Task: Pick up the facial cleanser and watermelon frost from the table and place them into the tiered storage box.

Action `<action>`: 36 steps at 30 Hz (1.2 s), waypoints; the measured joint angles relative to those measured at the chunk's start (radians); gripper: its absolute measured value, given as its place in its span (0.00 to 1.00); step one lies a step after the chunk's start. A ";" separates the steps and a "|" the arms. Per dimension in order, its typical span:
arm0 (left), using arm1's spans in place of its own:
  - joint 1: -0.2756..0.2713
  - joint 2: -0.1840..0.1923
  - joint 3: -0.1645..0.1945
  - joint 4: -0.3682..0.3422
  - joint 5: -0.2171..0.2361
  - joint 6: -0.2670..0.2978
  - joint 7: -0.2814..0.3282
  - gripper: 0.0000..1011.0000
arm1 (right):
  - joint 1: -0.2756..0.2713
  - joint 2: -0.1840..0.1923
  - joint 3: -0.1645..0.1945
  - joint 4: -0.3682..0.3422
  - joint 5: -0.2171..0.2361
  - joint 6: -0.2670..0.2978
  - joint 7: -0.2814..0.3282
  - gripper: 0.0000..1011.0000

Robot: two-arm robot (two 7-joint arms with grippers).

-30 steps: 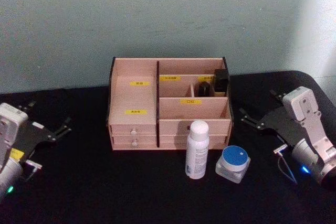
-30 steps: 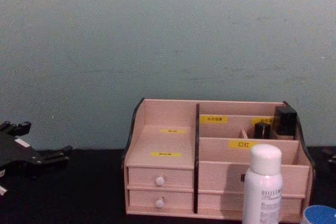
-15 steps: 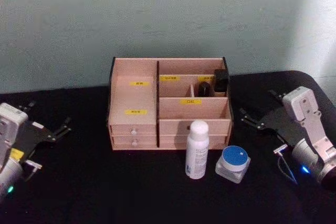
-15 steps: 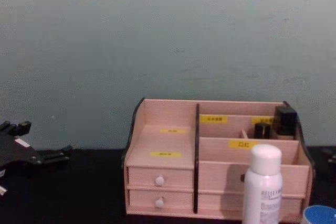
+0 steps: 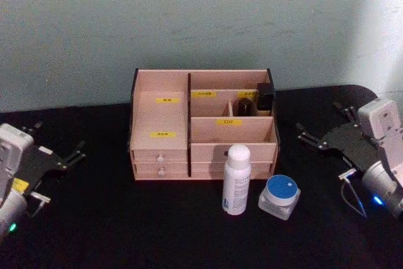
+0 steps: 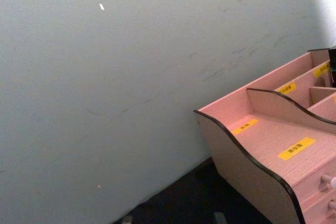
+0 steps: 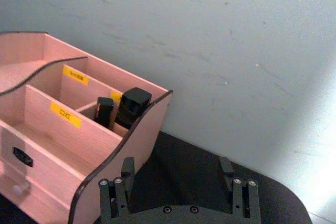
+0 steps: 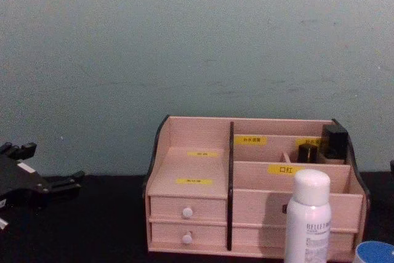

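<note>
Smoothness worries me: the white bottle (image 5: pixel 238 179), upright just before the tiered storage box (image 5: pixel 158 114), looks light and tippy, so I'd clasp mid-body; the squat blue-lidded jar (image 5: pixel 279 196), before the box's right corner, across its sides. My right pincer (image 5: pixel 320 120), spread open, has drifted farther from the box; my left pincer (image 5: pixel 58 138), open too, is unchanged.

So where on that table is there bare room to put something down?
The widest bare stretch of black table lies between the left tool and the tiered storage box, running on in front of its left half. A narrower strip separates the blue-lidded jar from the right tool. It is crowded before the box's right half, where the white bottle and the jar stand.
</note>
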 joint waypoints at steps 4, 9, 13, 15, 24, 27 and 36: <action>0.000 0.000 0.000 0.000 0.000 0.000 0.000 0.99 | -0.019 0.016 0.019 -0.023 0.020 -0.005 0.031 0.99; 0.000 0.000 0.000 0.000 0.000 0.000 0.000 0.99 | -0.060 0.056 0.049 -0.065 0.054 -0.028 0.102 0.99; 0.000 0.000 0.000 0.000 0.000 0.000 0.000 0.99 | -0.104 0.095 0.074 -0.107 0.079 -0.054 0.163 0.99; 0.000 0.000 0.000 0.000 0.000 0.000 0.000 0.99 | -0.126 0.112 0.084 -0.125 0.089 -0.067 0.191 0.99; 0.000 0.000 0.000 0.000 0.000 0.000 0.000 0.99 | -0.195 0.168 0.100 -0.184 0.113 -0.109 0.311 0.99; 0.000 0.000 0.000 0.000 0.000 0.000 0.000 0.99 | -0.204 0.181 0.092 -0.192 0.114 -0.113 0.354 0.99; 0.000 0.000 0.000 0.000 0.000 0.000 0.000 0.99 | -0.191 0.173 0.057 -0.193 0.118 -0.098 0.458 0.99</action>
